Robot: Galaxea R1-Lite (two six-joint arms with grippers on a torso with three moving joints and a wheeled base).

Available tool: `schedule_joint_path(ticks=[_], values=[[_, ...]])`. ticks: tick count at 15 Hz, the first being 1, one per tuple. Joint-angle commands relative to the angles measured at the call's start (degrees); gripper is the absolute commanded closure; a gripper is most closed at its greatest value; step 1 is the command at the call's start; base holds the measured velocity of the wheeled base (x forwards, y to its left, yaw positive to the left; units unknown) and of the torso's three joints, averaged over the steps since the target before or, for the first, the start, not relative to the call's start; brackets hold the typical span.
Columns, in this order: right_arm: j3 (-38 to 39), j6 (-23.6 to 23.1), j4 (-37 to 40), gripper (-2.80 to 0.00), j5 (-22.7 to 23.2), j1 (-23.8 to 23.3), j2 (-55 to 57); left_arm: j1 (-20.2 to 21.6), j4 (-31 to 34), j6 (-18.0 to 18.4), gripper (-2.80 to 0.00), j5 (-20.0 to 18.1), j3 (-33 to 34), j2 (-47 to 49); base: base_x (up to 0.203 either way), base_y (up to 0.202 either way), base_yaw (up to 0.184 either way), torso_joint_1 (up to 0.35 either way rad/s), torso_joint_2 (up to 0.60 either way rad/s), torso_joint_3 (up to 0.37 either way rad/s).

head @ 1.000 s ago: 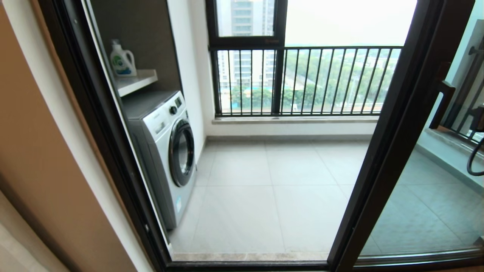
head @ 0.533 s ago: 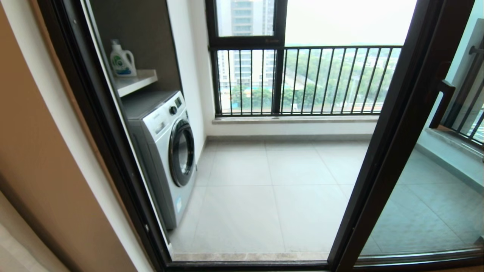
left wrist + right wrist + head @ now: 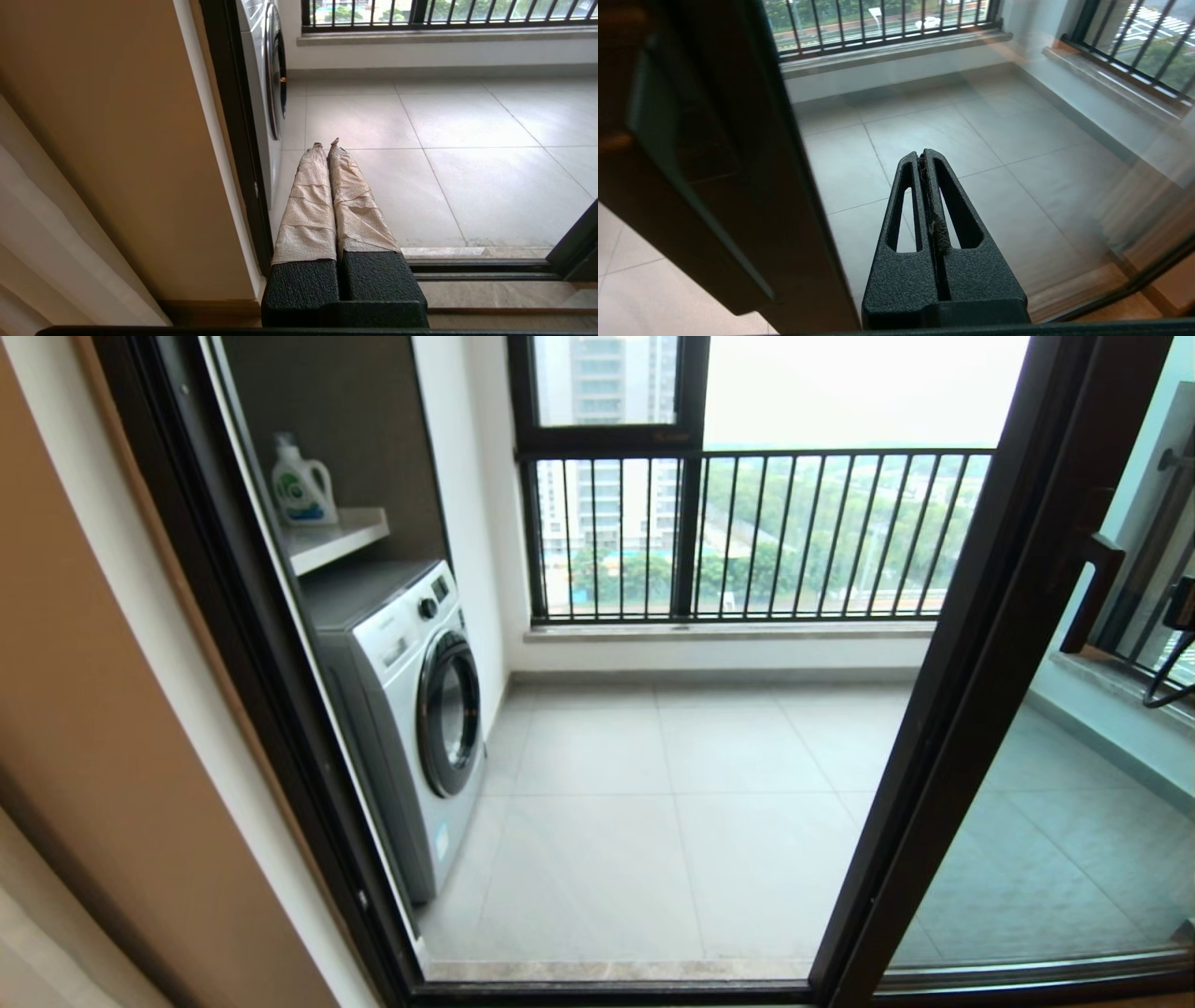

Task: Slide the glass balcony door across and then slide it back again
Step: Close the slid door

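With the doorway standing open, glass balcony door slid over to the right side of the head view, dark stile slanting, lever handle on the stile. Right gripper close to the pane beside that stile, fingers clenched together on nothing. Left gripper low by the left jamb, paper-wrapped fingers pressed closed and empty. Beyond: washing machine, detergent bottle on shelf, window with black railing bars.
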Motion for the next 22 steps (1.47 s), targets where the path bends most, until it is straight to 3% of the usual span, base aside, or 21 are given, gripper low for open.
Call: schedule_joint_path(ticks=[1,10,14,18,22], values=[[-0.7,-0.02,-0.2,0.0,-0.02,2.35,1.41,0.01,0.01,0.01,0.0,-0.03,0.0,0.09,0.0,0.0,0.0,0.0,0.0,0.0],[-3.22,-0.02,-0.11,0.0,-2.15,7.33,2.93,0.01,0.02,0.03,0.0,-0.03,0.0,0.09,0.0,0.0,0.0,0.0,0.0,0.0],[2.17,-0.02,-0.25,0.0,-1.35,4.9,-2.27,0.01,-0.03,0.03,0.0,-0.03,0.0,0.09,0.0,0.0,0.0,0.0,0.0,0.0],[4.02,0.06,-0.29,0.0,2.66,-1.32,-4.25,0.01,-0.01,0.03,0.0,-0.03,0.0,0.09,0.0,0.0,0.0,0.0,0.0,0.0],[2.77,0.06,-0.29,0.0,2.67,-1.08,-2.49,0.01,0.01,0.03,0.0,-0.03,0.0,0.09,0.0,0.0,0.0,0.0,0.0,0.0]])
